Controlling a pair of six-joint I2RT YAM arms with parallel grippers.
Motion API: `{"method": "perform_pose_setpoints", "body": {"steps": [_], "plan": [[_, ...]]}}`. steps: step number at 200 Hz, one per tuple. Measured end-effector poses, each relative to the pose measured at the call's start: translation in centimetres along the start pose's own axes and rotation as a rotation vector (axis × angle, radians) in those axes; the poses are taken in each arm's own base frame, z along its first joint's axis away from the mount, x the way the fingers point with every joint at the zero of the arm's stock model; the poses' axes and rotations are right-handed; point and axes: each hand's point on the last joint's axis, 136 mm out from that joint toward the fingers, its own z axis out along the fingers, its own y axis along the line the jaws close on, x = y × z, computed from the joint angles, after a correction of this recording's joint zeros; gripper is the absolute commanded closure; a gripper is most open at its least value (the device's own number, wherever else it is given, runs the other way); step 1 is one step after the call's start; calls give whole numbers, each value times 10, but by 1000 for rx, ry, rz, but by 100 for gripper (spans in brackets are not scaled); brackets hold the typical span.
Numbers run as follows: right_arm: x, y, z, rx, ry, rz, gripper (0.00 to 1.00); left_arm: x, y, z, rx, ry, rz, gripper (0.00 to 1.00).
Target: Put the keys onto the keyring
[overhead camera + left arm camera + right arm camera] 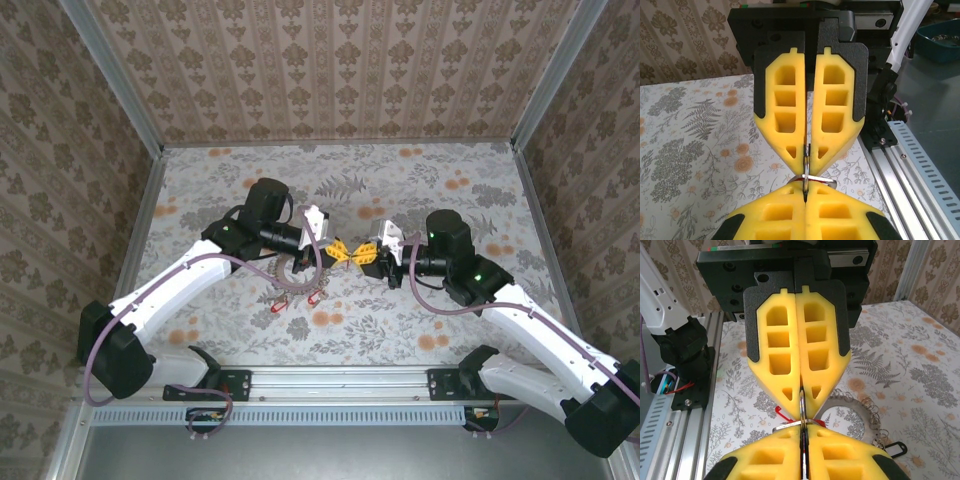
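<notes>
Two keys [278, 307]: red heads, on table [450, 330], near side of keyring
one keyring [865, 404]: flat, left of centre
one thin metal ring [805, 162]: upright, edge-on
left gripper [807, 151], right gripper [801, 390]: tip to tip, left clenched on thin metal ring, right still slightly open around it

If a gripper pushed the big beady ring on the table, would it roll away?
Probably not: the keyring lies flat on the table, so it would likely slide, not roll. Its rim of little metal loops looks loose, so it may flop or jingle. Lying so low, it seems tricky to pinch.
</notes>
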Motion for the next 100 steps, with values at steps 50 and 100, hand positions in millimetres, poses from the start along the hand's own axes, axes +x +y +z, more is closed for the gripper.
{"method": "perform_pose_setpoints", "body": {"steps": [50,100], "plan": [[1,0,0,-2,4,-4,82,1,0,0,0,2,7,100],[-1,2,-3,-1,-1,-19,86,3,1,3,1,8,6,100]]}}
